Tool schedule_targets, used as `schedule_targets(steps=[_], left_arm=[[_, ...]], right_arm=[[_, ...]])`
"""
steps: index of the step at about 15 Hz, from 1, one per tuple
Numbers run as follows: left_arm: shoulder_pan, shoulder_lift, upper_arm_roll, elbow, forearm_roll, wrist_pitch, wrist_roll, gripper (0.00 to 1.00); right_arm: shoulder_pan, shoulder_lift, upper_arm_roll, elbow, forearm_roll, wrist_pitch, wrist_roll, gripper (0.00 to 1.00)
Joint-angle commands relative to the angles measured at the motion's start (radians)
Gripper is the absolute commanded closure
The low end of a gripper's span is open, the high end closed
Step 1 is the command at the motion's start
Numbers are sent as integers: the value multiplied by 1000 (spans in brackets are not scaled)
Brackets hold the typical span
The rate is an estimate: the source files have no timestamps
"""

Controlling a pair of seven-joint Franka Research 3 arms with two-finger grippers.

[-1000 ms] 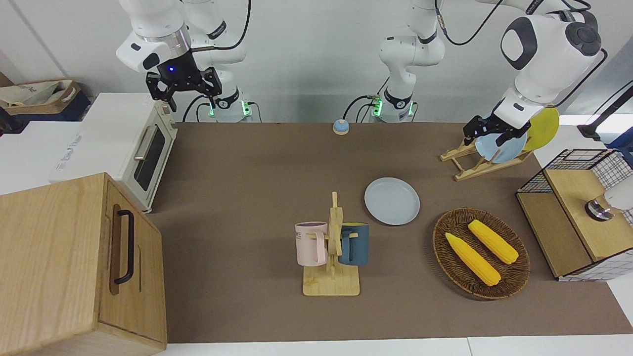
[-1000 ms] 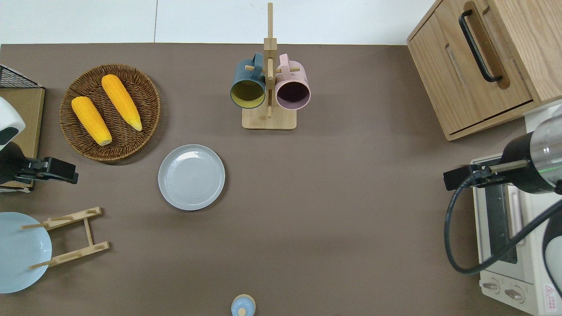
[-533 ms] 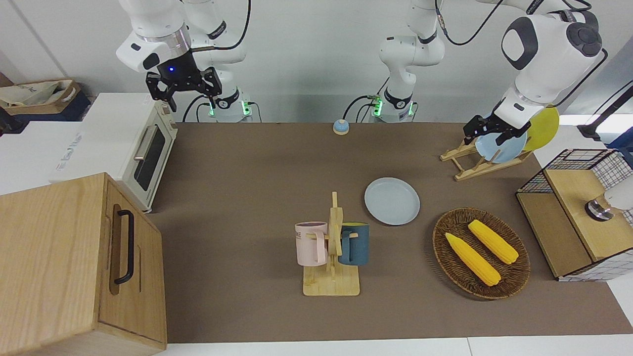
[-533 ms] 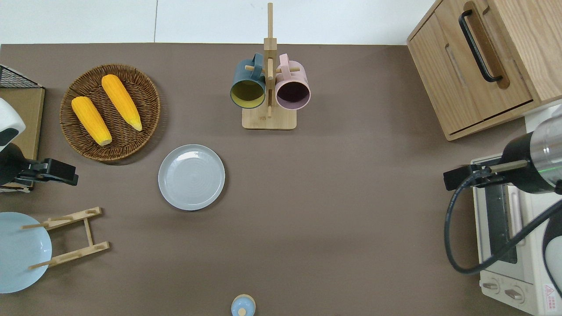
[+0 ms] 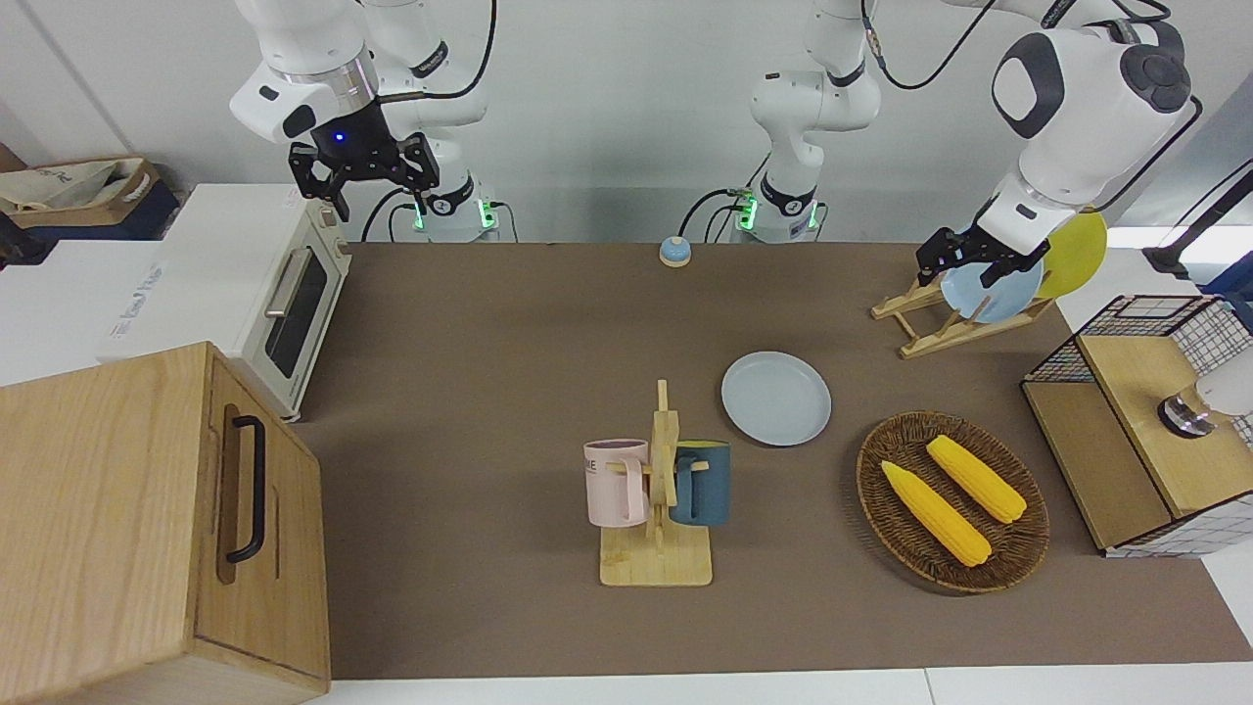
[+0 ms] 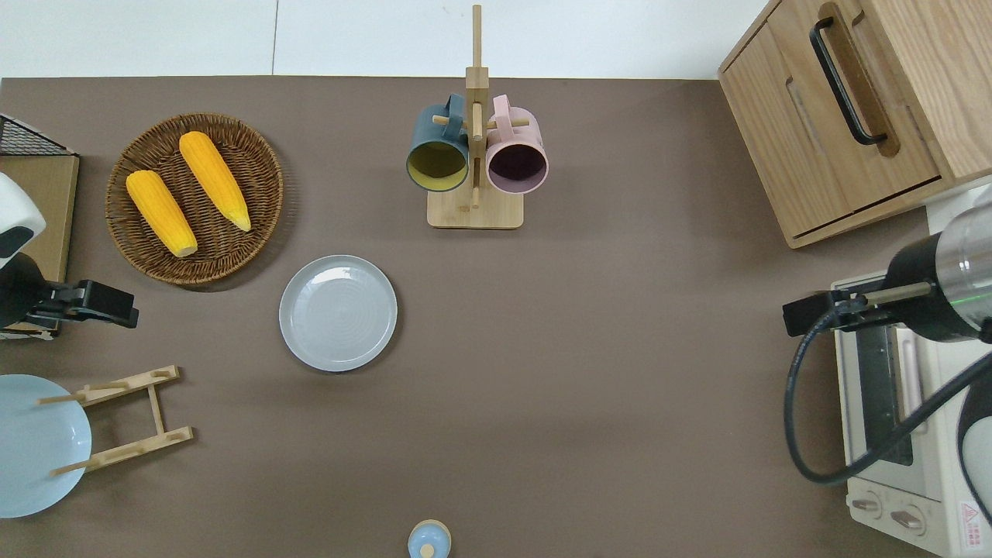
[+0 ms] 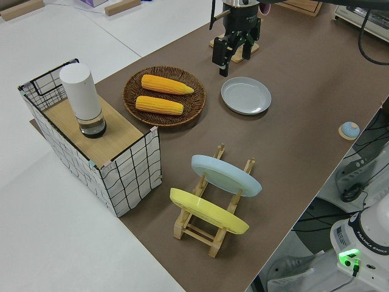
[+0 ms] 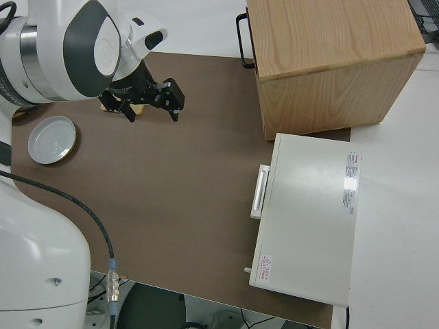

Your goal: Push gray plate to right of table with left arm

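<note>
Since a second ago hardly anything is moving: the gray plate [image 6: 338, 313] is lying in the same spot on the table [image 6: 589, 403], flat, between the wicker basket [image 6: 260, 232] of two corn cobs [image 6: 214, 180] and the mug stand [image 6: 474, 211], nearer to the robots than both. The left gripper [image 6: 97, 302] is hanging with its fingers apart over the table at the left arm's end, well apart from the plate, just farther from the robots than the wooden plate rack [image 6: 124, 418] with the sky-blue plate [image 6: 31, 446]. The right arm is parked, its gripper [image 5: 362, 168] showing spread fingers.
</note>
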Motion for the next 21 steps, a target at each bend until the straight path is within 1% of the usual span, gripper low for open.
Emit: schedule_targets(steps=[1, 4, 6, 9, 12, 13, 15, 17, 21], left_arm=[[-17, -8, 10, -8, 14, -12, -16, 2], [-24, -16, 8, -27, 14, -9, -90, 7], [-24, -17, 7, -43, 10, -6, -96, 7], [-24, -21, 7, -65, 2, 9, -165, 7], [-26, -21, 7, -92, -9, 28, -195, 9], [-26, -24, 5, -117, -19, 46, -225, 9], [-38, -57, 5, -184, -41, 116, -272, 9], [-52, -88, 5, -255, -41, 179, -324, 9], [-80, -93, 4, -307, -42, 244, -398, 9]], right_arm=[[-20, -6, 13, 4, 10, -12, 1, 17], [-20, -6, 15, 4, 10, -12, 1, 17], [-20, -6, 13, 4, 10, -12, 1, 17], [-20, -6, 13, 4, 10, -12, 0, 17], [-20, -6, 15, 4, 10, -12, 1, 17], [-20, -6, 15, 4, 10, -12, 0, 17], [-20, -6, 13, 4, 10, -12, 0, 17], [-20, -6, 15, 4, 10, -12, 0, 17], [-20, -6, 15, 4, 10, -12, 0, 17]])
